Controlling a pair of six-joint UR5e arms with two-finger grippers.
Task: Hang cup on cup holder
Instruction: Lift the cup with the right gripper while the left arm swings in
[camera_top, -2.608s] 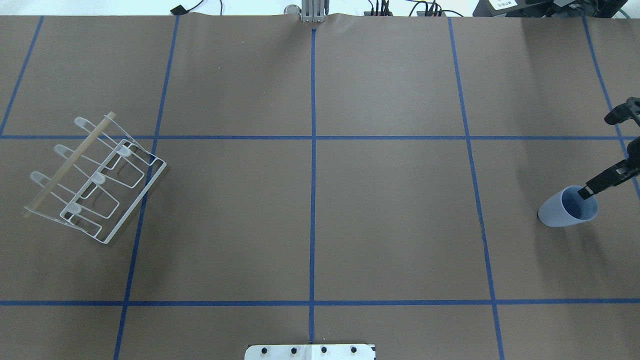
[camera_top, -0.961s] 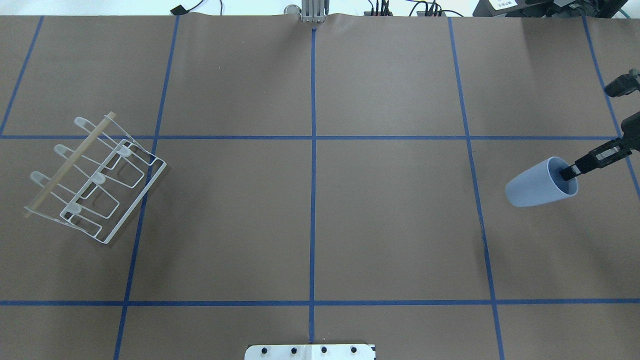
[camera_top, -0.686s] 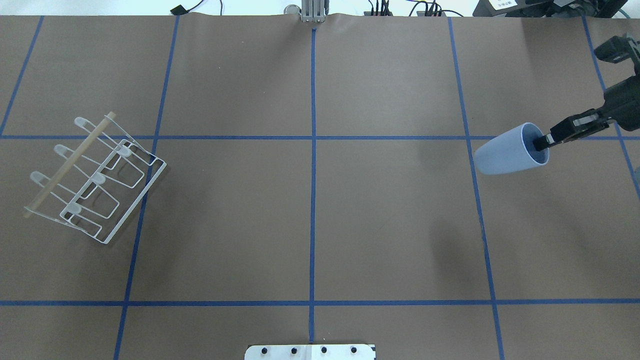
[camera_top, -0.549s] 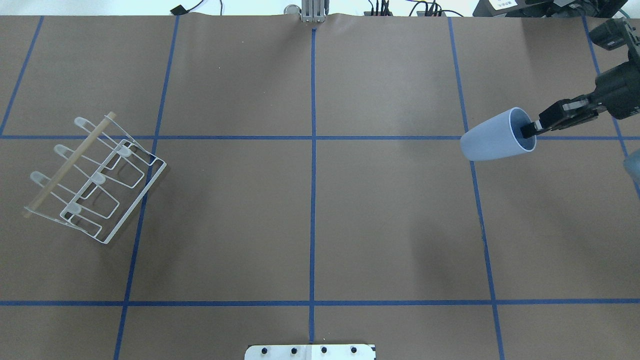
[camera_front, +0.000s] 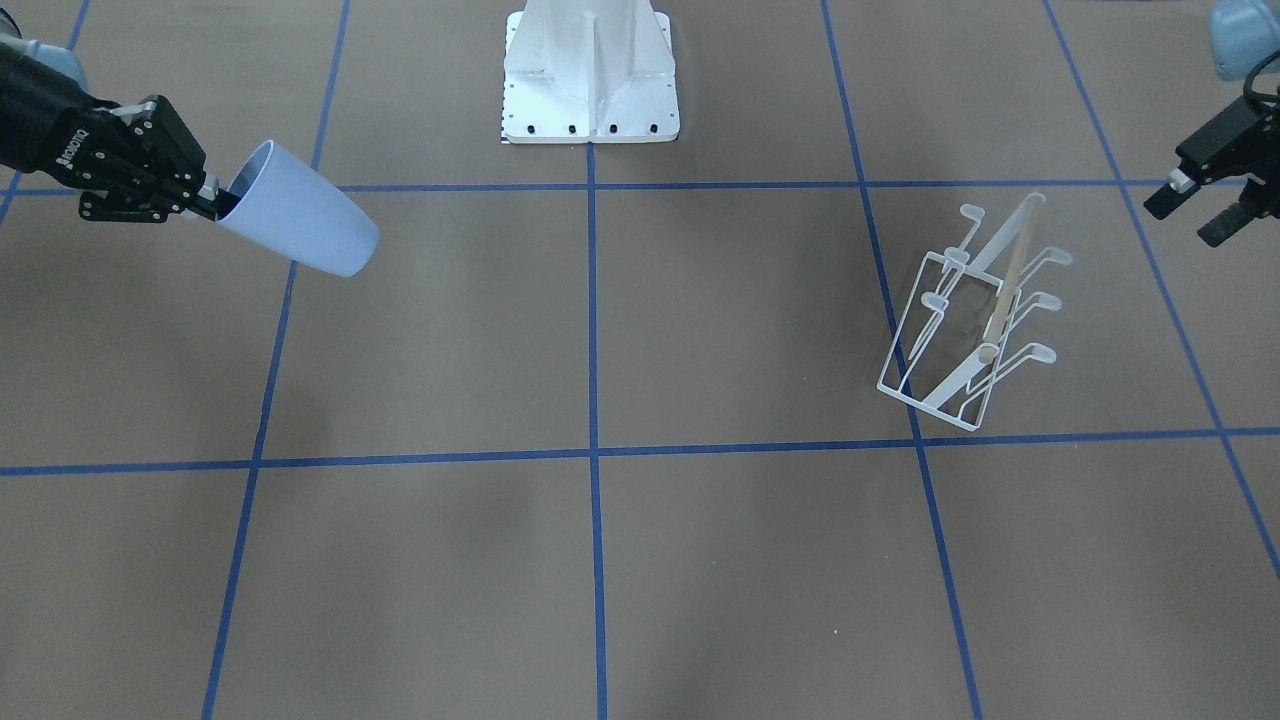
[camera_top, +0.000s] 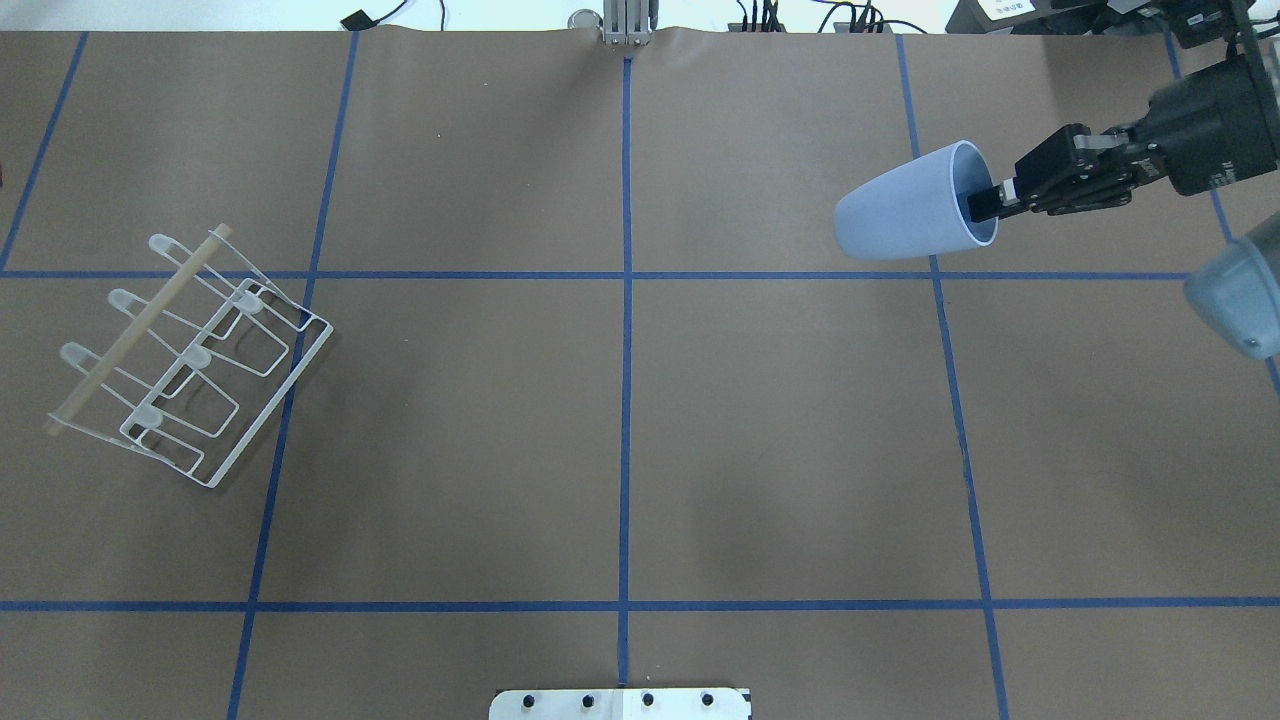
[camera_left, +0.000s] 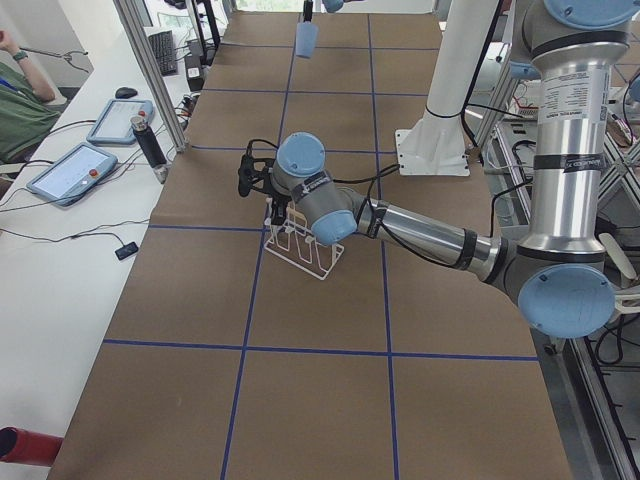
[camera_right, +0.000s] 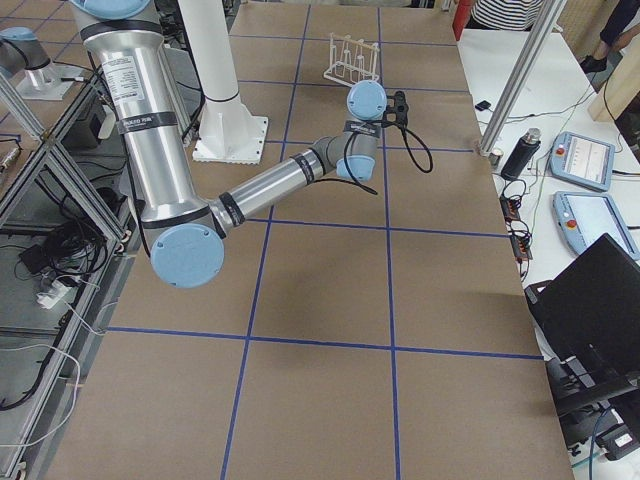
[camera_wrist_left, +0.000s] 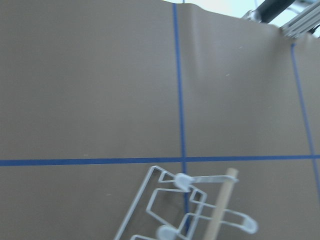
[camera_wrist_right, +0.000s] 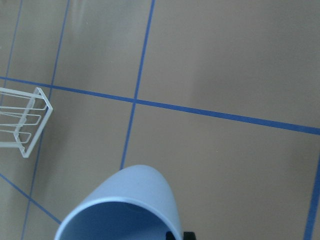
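Right gripper (camera_top: 985, 205), marked Robotiq, pinches cup (camera_top: 900, 215) rim; cup holder (camera_top: 136, 330) well apart beyond cup's base. Left gripper (camera_front: 1182, 222) spread, near holder.

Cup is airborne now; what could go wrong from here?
The right end effector pinches the cup by its rim only, tilted: it could pivot or slip on the long carry to the holder across the table. Nothing grips the holder; the left end effector hangs open, apart from it, so pushing onto a prong may shift it.

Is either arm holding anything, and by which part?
The right gripper holds the cup by its rim, one of its jaws inside the mouth. The left gripper holds nothing.
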